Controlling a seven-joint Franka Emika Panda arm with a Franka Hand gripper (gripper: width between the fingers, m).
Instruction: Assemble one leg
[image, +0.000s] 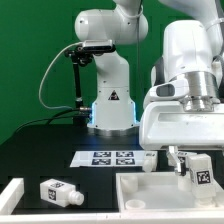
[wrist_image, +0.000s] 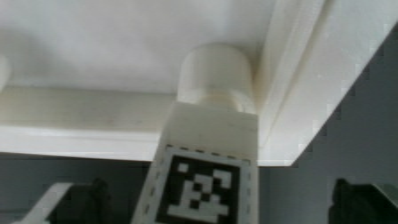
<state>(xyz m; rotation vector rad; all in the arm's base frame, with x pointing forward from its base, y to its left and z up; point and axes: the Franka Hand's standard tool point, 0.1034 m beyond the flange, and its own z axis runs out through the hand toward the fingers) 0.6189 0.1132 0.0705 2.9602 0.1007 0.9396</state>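
gripper (wrist_image: 210, 208): jaws apart, one finger (wrist_image: 71, 202) on either side of the leg. A dark gap shows between each finger and the leg, so nothing is clamped as far as the wrist view tells.
leg (wrist_image: 210, 165): directly between the jaws. Its long axis runs straight away from the hand, tagged body nearest and stub farthest.
stub (wrist_image: 222, 75): set into a corner of the tabletop, just beside the rim wall. Whether it sits in a hole is hidden.
tabletop (image: 135, 190): rimmed side up on the table, under the hand.
arm pose: the hand points down over the tabletop corner at the exterior view's right, wrist clearly tilted.
coming move (judgement): the leg already lies on the gripper's axis, so closing and turning about that axis should need almost no sideways travel.
spare leg (image: 58, 192): on its side toward the exterior view's left, well apart.
marker board (image: 112, 158): flat beyond the tabletop.
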